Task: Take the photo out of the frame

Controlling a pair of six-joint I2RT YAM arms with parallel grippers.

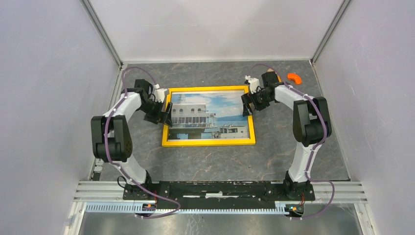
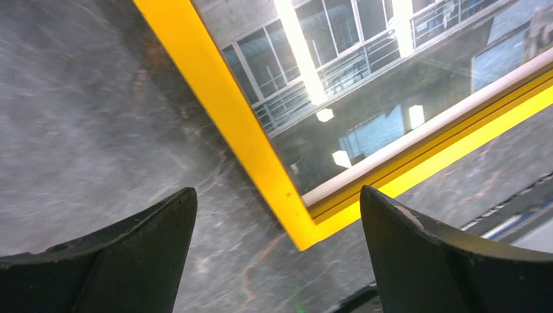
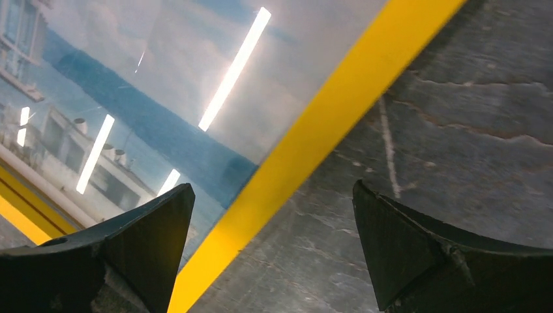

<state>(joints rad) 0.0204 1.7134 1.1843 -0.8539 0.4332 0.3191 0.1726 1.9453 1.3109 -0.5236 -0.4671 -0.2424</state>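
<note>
Top external view: the frame (image 1: 209, 142) lies face up on the table (image 1: 220, 161), nearer its far edge, the photo (image 1: 208, 117) inside. Left gripper (image 1: 165, 113) and right gripper (image 1: 248, 104), both spread, straddle opposite rails. Recommended: close evenly, then turn it over.

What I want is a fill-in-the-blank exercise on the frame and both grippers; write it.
The frame lies flat with its ____ border facing up.
The photo shows a white building under a ____ sky.
The left gripper and right gripper both have their fingers ____.
Missing words: yellow; blue; open.
</note>
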